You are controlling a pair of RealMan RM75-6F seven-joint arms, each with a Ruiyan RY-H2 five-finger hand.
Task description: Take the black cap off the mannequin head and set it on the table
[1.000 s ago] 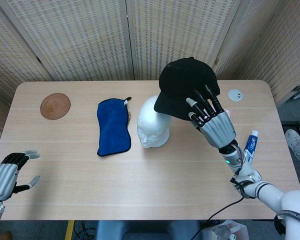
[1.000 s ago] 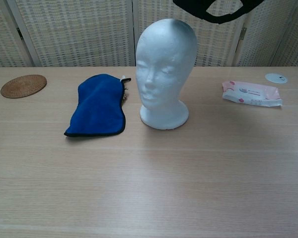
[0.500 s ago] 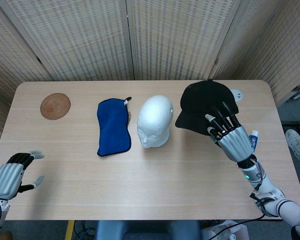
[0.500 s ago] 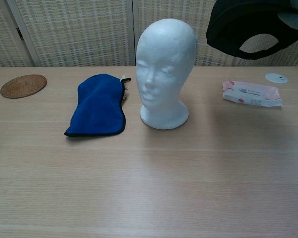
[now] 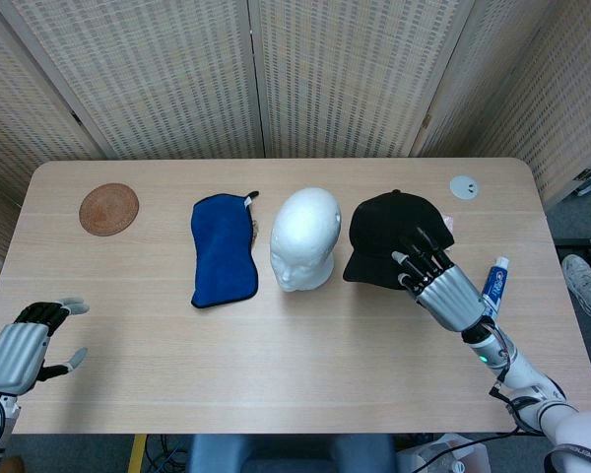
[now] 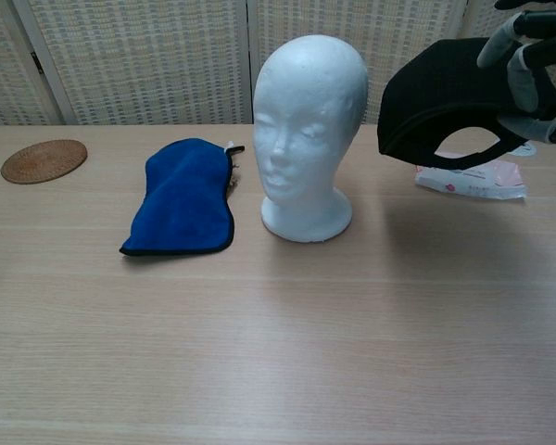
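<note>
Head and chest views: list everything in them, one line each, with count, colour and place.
cap: 1, black, held above the table, right of the head
mannequin head: 1, white, table centre, bare
cloth: 1, blue, left of the head
coaster: 1, brown woven, far left
disc: 1, white, far right rear
packet: 1, pink-white, under the cap
tube: 1, blue-white, right edge
table: 1, light wood
left robot hand: 1, grey-black, near left corner, holds nothing
right robot hand: 1, grey-black, holds the cap

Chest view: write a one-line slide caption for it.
Right hand holds the black cap in the air beside the bare mannequin head, above a pink packet on the table.
</note>
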